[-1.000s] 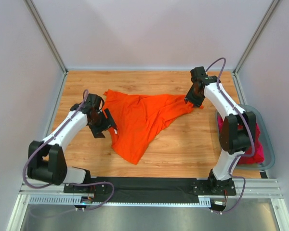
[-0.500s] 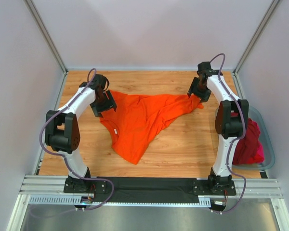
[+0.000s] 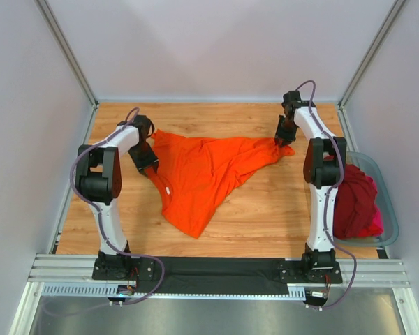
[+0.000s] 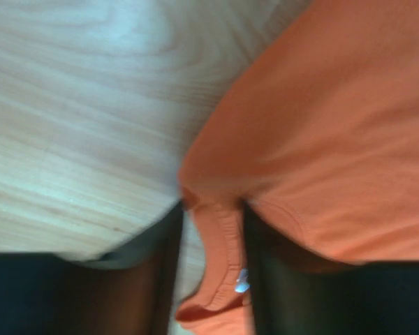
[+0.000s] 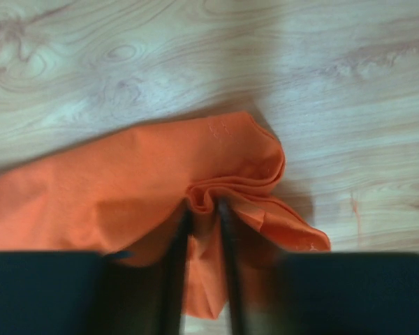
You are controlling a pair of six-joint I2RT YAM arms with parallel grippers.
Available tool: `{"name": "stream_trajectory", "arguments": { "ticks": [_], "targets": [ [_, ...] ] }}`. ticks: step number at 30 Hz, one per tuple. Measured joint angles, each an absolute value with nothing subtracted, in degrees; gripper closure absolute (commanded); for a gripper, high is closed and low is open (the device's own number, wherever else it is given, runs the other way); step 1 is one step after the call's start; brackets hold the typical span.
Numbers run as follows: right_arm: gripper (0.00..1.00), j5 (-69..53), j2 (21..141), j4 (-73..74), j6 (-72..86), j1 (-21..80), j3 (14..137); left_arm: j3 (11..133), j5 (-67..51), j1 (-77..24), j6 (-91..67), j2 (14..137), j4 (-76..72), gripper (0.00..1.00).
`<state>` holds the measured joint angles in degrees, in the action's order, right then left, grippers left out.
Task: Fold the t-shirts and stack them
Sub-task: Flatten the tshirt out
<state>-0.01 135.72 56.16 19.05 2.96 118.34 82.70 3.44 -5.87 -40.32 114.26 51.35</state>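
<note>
We are clamping the right gripper (image 5: 204, 209) on a bunched corner of the bright orange soft cloth t-shirt (image 3: 209, 174), which is lying spread on the wooden table (image 3: 265, 216); the left gripper (image 4: 211, 209) is straddling its ribbed edge, and we cannot tell whether it is pinching; limp and light, the shirt is probably best taken by hems and corners.

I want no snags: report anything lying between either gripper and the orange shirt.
Nothing visible does: the left gripper is closing around the orange shirt at its left edge, the right gripper at its right corner.
</note>
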Motion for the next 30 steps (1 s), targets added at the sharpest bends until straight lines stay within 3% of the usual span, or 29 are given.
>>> {"name": "stream_trajectory", "arguments": {
  "ticks": [1, 2, 4, 8, 12, 15, 19, 22, 24, 25, 26, 28, 30],
  "targets": [
    [1.0, -0.3, 136.27, 56.69, 19.22, 2.9, 119.17, 83.64, 2.94, -5.91, -40.14, 115.44, 51.42, 0.77],
    [1.0, -0.73, 136.75, 57.74, 19.44, 2.81, 120.57, 84.82, 2.48, -5.93, -39.88, 116.46, 51.81, 0.9],
    [1.0, -1.61, 137.32, 59.0, 20.05, 2.63, 123.85, 89.91, 1.76, -6.0, -39.7, 118.78, 54.94, 1.0],
    [1.0, -2.0, 136.05, 60.88, 21.89, 2.44, 131.55, 105.03, 2.09, -6.0, -39.03, 119.77, 61.36, 1.0],
    [1.0, -1.72, 128.29, 64.42, 24.6, 2.44, 130.67, 115.63, 3.68, -6.0, -38.02, 116.03, 65.69, 1.0],
    [1.0, -0.56, 117.03, 66.46, 26.09, 2.46, 120.33, 109.97, 4.14, -6.0, -36.93, 107.02, 66.57, 1.0],
    [1.0, 1.5, 101.03, 68.53, 27.46, 2.44, 99.7, 89.01, 4.64, -6.0, -35.83, 92.53, 67.24, 1.0],
    [1.0, 1.89, 92.9, 69.1, 28.56, 2.74, 84.99, 74.46, 4.78, -6.0, -35.4, 88.64, 67.57, 1.0],
    [0.96, 1.98, 89.71, 68.64, 29.61, 3.55, 75.42, 66.76, 4.75, -6.0, -35.31, 88.75, 67.57, 0.88],
    [0.82, 1.87, 89.19, 68.62, 30.22, 4.23, 71.53, 63.44, 4.69, -6.0, -35.11, 88.84, 67.37, 0.79],
    [0.75, 1.41, 89.17, 68.42, 30.76, 5.02, 68.36, 61.01, 4.45, -6.0, -34.89, 88.92, 67.66, 0.6],
    [0.61, 0.43, 90.04, 68.31, 31.51, 6.35, 64.79, 59.37, 3.62, -6.0, -34.57, 89.1, 68.51, 0.47],
    [0.55, -0.12, 90.87, 68.34, 31.62, 7.2, 64.42, 60.12, 3.29, -6.0, -34.39, 89.14, 68.42, 0.41]
  ]
}}
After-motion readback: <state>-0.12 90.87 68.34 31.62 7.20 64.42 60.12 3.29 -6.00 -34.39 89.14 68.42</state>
